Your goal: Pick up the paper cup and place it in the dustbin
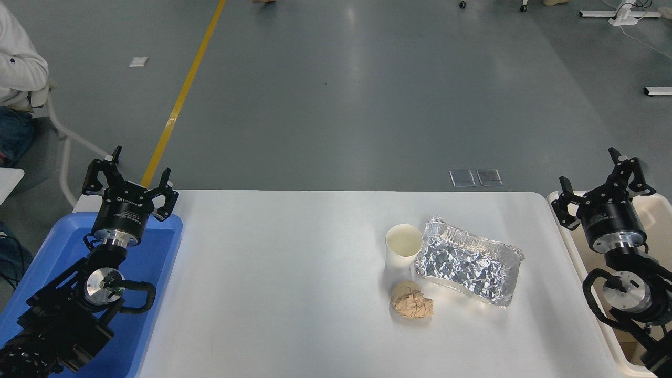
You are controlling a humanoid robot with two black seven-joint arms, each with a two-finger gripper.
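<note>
The small white paper cup (403,247) stands upright on the white table (273,273), right of centre, its mouth open upward. It touches or nearly touches the left end of a crinkled foil tray. The cream-beige dustbin (575,247) sits at the table's right edge, mostly covered by my right arm. My right gripper (604,181) hovers open above the dustbin, well to the right of the cup, holding nothing. Over at the lower left, my left gripper (128,176) is open too, parked above a blue tray.
A silver foil tray (469,261) lies just right of the cup. A crumpled tan paper ball (411,300) rests in front of the cup. The blue tray (152,257) sits on the table's left end. A seated person's sleeve (18,58) shows at the upper left.
</note>
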